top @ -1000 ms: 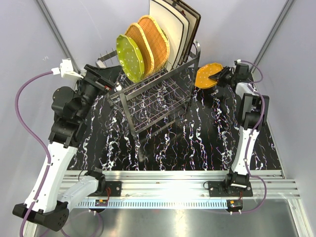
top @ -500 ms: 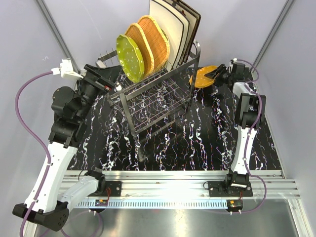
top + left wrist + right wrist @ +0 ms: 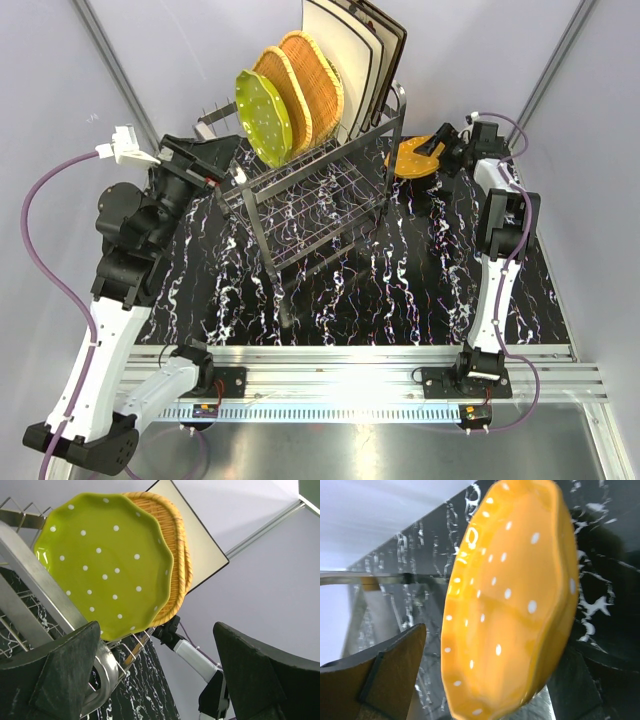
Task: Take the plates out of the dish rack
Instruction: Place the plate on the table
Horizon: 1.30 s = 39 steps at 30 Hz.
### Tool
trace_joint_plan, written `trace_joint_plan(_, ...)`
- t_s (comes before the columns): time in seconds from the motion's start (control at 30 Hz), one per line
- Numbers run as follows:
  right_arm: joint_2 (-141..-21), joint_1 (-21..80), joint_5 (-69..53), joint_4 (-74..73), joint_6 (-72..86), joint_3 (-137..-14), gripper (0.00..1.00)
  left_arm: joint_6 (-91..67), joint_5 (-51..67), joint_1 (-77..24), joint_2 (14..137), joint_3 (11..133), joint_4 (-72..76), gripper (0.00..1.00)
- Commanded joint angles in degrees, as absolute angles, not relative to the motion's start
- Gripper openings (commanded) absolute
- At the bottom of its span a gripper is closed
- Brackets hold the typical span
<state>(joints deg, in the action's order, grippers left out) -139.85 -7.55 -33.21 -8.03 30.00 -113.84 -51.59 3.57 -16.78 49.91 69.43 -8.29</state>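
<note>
The dish rack point(image 3: 310, 205) stands on the black marbled table. Its top tier holds a green dotted plate point(image 3: 263, 117), two wicker plates point(image 3: 303, 88) and cream square plates point(image 3: 342, 52), all on edge. An orange dotted plate point(image 3: 413, 158) lies on the table by the rack's right end. My right gripper point(image 3: 447, 150) is open around that plate point(image 3: 510, 600), with a gap at the left finger point(image 3: 385, 675). My left gripper point(image 3: 213, 163) is open at the rack's left end, just below the green plate point(image 3: 105, 565), holding nothing.
The rack's thick steel tube point(image 3: 35, 580) runs close to my left finger point(image 3: 65, 670). Grey enclosure walls stand behind and beside the table. A metal rail point(image 3: 350, 365) with both arm bases runs along the near edge. A purple cable point(image 3: 50, 230) loops left of my left arm.
My right gripper has opened and let go of the orange plate, which has sunk onto the table by the rack. My left arm has shifted slightly left, gripper still open.
</note>
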Motion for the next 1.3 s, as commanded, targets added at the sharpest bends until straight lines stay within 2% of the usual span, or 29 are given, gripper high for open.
trace_joint_plan(0.0,-138.52,-7.29,-29.10,-13.43,21.38,-119.35,0.97,-52.82,2.20,-16.96,50.27,72.16,-10.97,0.99)
trace_joint_plan(0.27,-137.99,-7.21,-26.28,-19.07,15.82,-120.15,0.98,-53.00,2.99,-16.96,49.66,71.90,-11.69,0.99)
trace_joint_plan(0.93,-137.99,-7.21,-22.76,-21.45,10.72,-120.06,0.98,-53.44,3.34,-16.96,48.86,70.84,-12.39,0.99)
trace_joint_plan(1.27,-136.23,-7.29,-22.15,-23.64,3.00,-120.06,1.00,-49.31,5.54,-17.58,56.59,80.94,-17.66,0.99)
